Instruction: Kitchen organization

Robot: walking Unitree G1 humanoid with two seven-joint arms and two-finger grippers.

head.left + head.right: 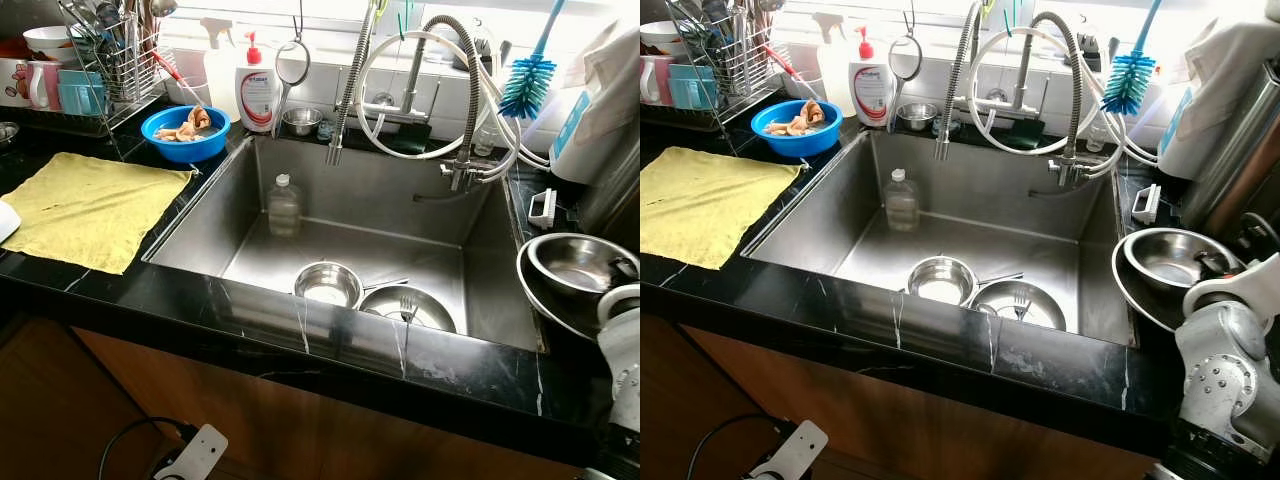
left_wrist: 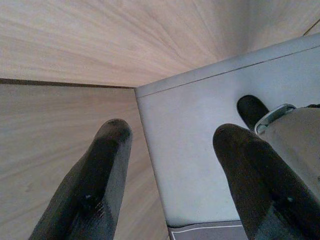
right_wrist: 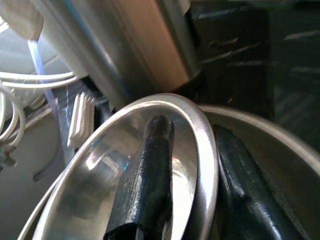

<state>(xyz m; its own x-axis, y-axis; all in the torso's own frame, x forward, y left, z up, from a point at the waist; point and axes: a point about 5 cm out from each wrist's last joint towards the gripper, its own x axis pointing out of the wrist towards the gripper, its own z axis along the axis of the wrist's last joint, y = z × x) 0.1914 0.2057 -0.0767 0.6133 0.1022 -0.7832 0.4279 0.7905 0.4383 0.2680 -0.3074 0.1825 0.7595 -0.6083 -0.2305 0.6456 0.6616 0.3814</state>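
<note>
The right gripper (image 3: pixel 187 175) straddles the thin rolled rim of a round, polished steel bowl (image 1: pixel 1165 262), one ribbed black finger inside it and the other outside, in the larger steel bowl (image 3: pixel 280 155) it nests in; both sit on the glossy black marble surface (image 1: pixel 1040 365) just right of the sink (image 1: pixel 970 215). Down to that gripper's left, a small steel saucepan (image 1: pixel 940 280), a steel plate carrying a fork (image 1: pixel 1019 300) and a clear plastic bottle (image 1: pixel 902 200) sit in the brushed basin, with a yellow cloth (image 1: pixel 705 200) well beyond. The left gripper (image 2: pixel 172 170) hangs with fingers spread over pale wood-grain flooring and a grey panel.
</note>
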